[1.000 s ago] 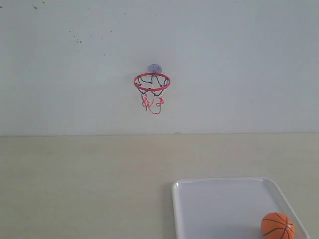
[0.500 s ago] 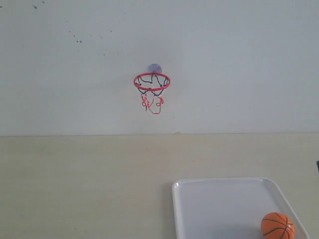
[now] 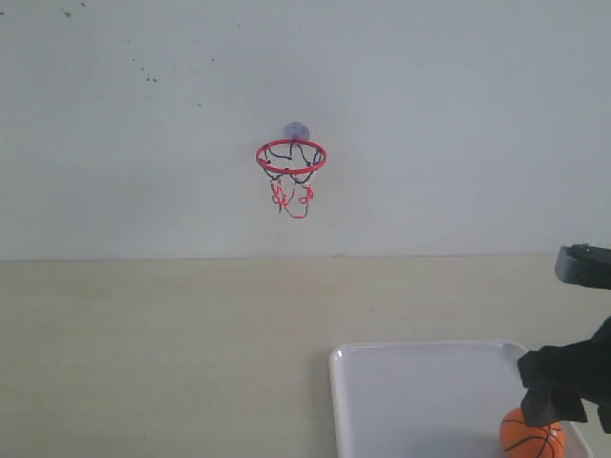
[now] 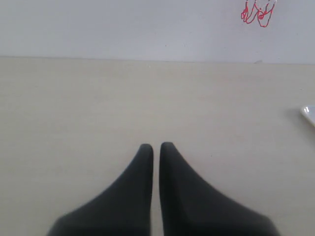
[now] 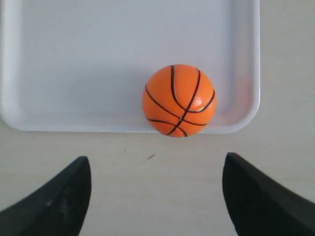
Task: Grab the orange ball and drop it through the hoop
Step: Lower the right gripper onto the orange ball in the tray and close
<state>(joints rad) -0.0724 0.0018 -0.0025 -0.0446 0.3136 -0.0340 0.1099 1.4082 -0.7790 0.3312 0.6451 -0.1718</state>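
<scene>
The orange ball (image 3: 528, 439) lies in the near right corner of a white tray (image 3: 420, 391). In the right wrist view the ball (image 5: 179, 100) rests against the tray's rim (image 5: 246, 73), just ahead of my right gripper (image 5: 156, 162), which stands open and wide with nothing between its fingers. From the exterior view the right gripper (image 3: 554, 396) hangs just above the ball and covers its top. The hoop (image 3: 291, 156), a red ring with a string net, sticks to the wall on a greyish suction cup. My left gripper (image 4: 156, 146) is shut and empty over bare table; the net's lower strings (image 4: 258, 14) show ahead of it.
A pale wooden tabletop (image 3: 153, 353) runs to the white wall (image 3: 458, 114). A corner of the tray (image 4: 309, 112) shows at the edge of the left wrist view. The left arm does not appear in the exterior view.
The right arm has come into the exterior view from the right edge and now hangs over the ball. Ball, tray and hoop have not moved.
</scene>
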